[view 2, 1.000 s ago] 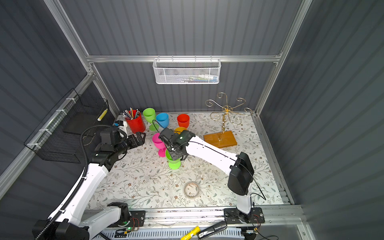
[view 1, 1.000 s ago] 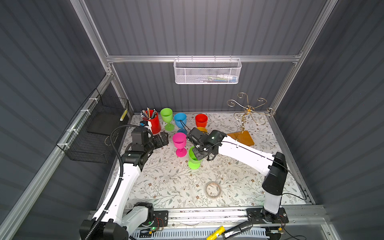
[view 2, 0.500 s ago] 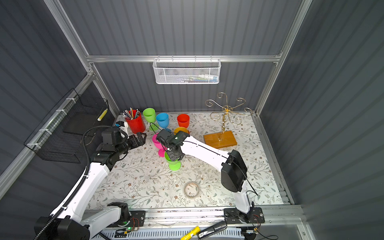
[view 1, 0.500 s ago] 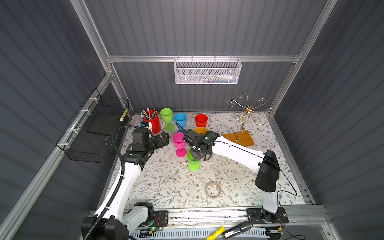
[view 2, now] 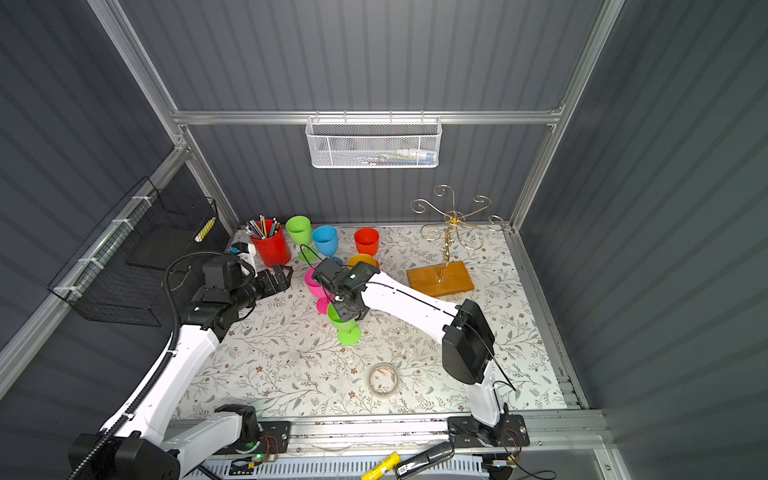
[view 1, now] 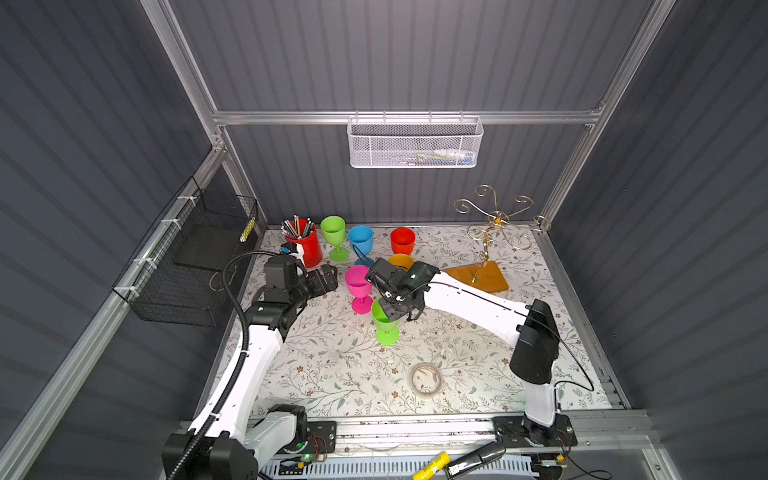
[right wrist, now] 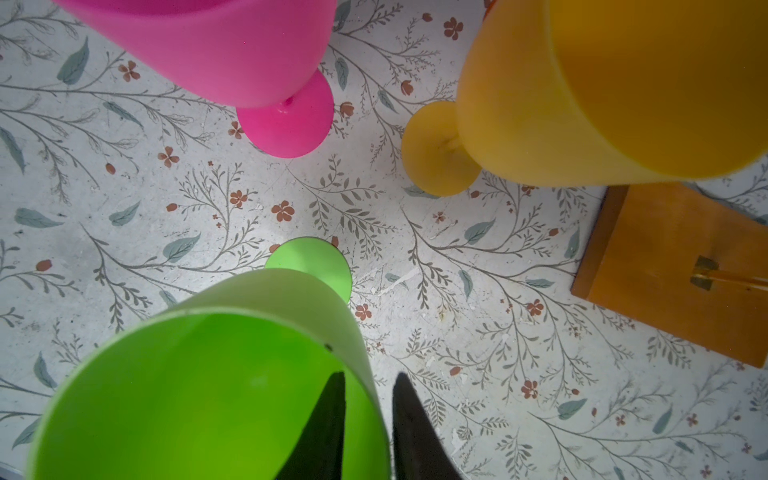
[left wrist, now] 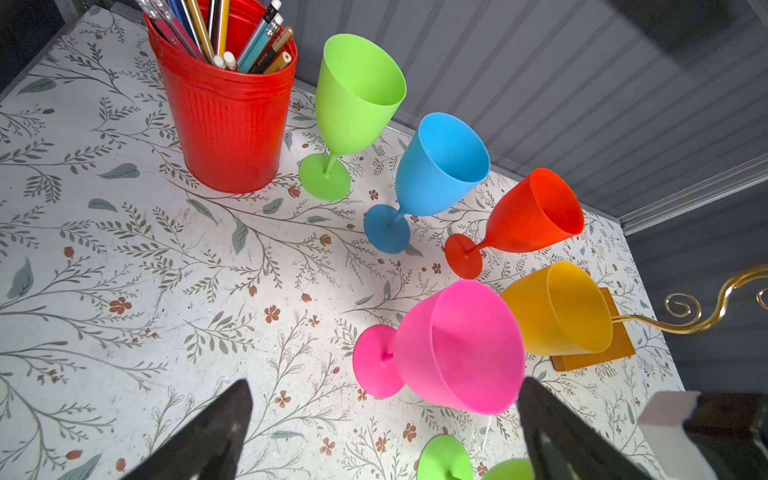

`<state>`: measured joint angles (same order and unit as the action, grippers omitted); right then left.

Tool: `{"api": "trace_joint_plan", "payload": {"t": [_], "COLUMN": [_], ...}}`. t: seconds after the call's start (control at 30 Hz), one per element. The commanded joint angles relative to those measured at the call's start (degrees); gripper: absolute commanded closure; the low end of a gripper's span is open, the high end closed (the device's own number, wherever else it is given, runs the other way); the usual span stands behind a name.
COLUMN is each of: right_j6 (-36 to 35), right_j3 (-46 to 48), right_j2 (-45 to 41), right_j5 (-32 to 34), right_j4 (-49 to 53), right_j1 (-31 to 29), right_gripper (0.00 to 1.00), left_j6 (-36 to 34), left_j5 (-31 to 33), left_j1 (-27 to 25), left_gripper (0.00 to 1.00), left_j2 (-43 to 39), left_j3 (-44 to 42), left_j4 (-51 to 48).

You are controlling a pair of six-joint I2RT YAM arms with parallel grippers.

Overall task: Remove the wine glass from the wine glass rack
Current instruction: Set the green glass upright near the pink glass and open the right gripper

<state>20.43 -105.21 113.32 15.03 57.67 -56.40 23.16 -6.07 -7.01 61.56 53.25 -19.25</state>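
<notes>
The right end effector (right wrist: 370, 386), jaws slightly apart, is straddling the rim of the green wine glass (right wrist: 187, 395); snagging it is risking a topple into the pink glass (right wrist: 232, 50).

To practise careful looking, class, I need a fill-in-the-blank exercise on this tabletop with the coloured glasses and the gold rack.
1. The number of glasses hanging on the wine glass rack is ____.
2. One finger of the right gripper reaches inside a glass coloured ____.
3. The pencils stand in a pot coloured ____.
4. The left gripper, jaws wide apart, holds ____.
Missing words: zero; green; red; nothing.
</notes>
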Motion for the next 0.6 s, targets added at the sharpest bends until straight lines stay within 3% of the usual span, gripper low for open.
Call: {"api": "trace_joint_plan", "payload": {"t": [0.0, 0.57], "right_j6": [-0.12, 0.02], "right_j3": [0.16, 1.29], "right_j2": [-1.21, -8.8], "right_j5": [-0.11, 2.18], "right_j4": [0.15, 0.29], "right_j1": [0.24, 0.15], "right_gripper": [0.72, 0.43], "left_j6": [0.31, 0.05], "left_j5": [-0.44, -0.53], "left_j1": [0.55, 0.68], "left_gripper": [0.0, 0.0], "left_j2": [-1.27, -2.58], "left_j3": [-0.27, -0.17], "left_j4": [0.04, -0.09]}}
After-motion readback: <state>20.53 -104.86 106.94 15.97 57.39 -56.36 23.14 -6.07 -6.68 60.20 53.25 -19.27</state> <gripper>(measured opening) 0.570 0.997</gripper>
